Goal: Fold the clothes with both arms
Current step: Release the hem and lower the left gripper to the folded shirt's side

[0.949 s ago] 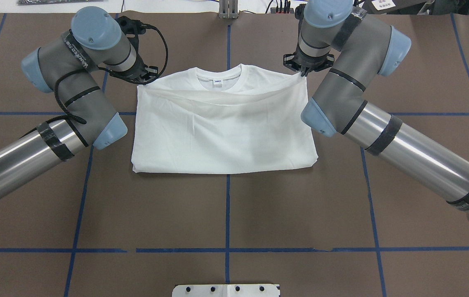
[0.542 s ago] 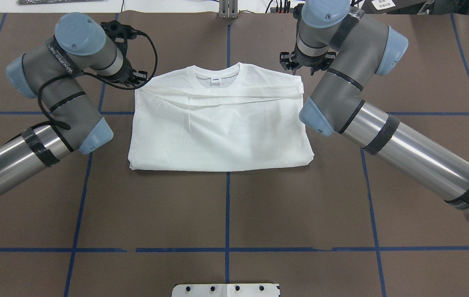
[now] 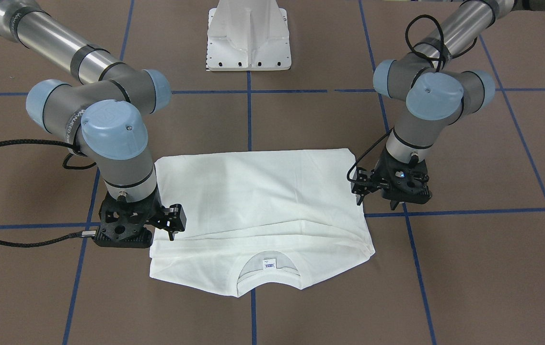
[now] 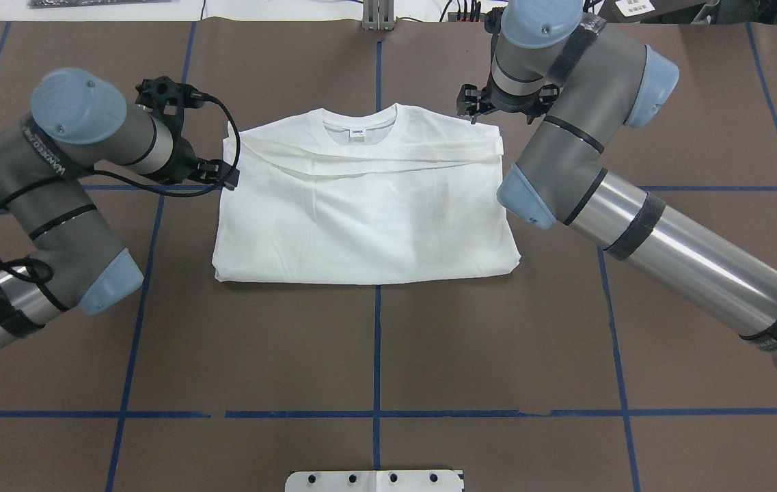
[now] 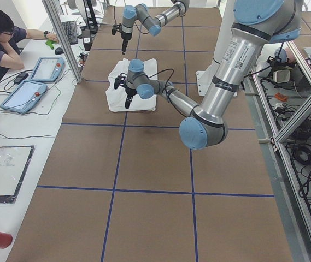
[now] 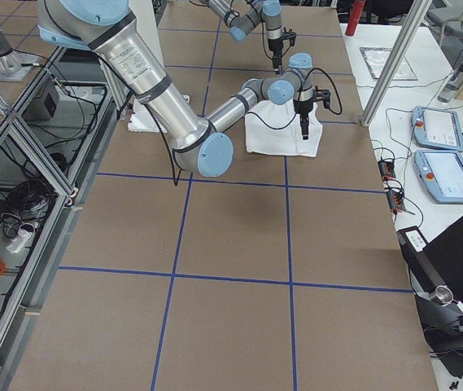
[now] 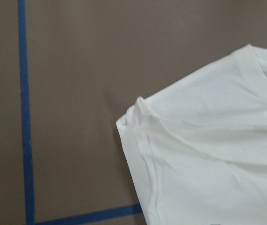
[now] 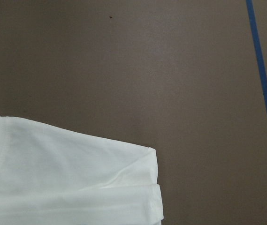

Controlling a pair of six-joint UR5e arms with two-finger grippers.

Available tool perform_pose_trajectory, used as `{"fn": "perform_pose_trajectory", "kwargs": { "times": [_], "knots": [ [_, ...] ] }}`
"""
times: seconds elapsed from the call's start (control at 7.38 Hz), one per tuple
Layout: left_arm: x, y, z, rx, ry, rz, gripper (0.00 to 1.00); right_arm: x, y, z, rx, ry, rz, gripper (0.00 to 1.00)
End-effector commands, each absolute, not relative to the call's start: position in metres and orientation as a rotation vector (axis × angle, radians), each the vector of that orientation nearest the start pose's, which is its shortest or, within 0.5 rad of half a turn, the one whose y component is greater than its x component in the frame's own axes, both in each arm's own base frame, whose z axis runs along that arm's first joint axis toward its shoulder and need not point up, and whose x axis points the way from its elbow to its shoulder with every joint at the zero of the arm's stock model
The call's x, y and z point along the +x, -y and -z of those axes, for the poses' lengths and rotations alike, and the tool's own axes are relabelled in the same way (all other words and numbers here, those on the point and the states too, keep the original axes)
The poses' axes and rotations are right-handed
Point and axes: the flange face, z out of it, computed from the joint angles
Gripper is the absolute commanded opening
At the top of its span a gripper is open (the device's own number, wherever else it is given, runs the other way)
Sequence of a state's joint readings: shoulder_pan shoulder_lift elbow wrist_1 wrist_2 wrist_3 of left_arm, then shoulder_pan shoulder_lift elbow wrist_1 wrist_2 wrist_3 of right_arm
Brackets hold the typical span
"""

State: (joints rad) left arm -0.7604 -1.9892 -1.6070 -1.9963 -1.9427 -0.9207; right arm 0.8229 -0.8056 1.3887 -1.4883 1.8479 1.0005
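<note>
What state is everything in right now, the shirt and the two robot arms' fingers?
Shirt: folded over, lying flat on the table, held by nothing.
Left arm's fingers: open, empty, beside the shirt's side edge.
Right arm's fingers: open, empty, by the shirt's shoulder.

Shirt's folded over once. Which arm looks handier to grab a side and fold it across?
Probably the left: its hand sits just beside the shirt's side edge, partway along. The right hand hangs at the collar-end corner, less handy.
</note>
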Motion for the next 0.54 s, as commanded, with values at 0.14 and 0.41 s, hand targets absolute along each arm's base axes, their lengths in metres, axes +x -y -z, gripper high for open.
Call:
{"fn": "perform_pose_trajectory", "kwargs": {
  "times": [0.14, 0.41],
  "knots": [
    [0.427, 0.464, -0.398, 0.273, -1.007, -0.061, 1.0, -0.439, 0.627, -0.268, 0.222, 0.677, -0.149, 1.0],
    [0.436, 0.455, -0.397, 0.254, -1.014, -0.058, 0.93, -0.44, 0.626, -0.269, 0.222, 0.678, -0.149, 1.0]
  ]
}}
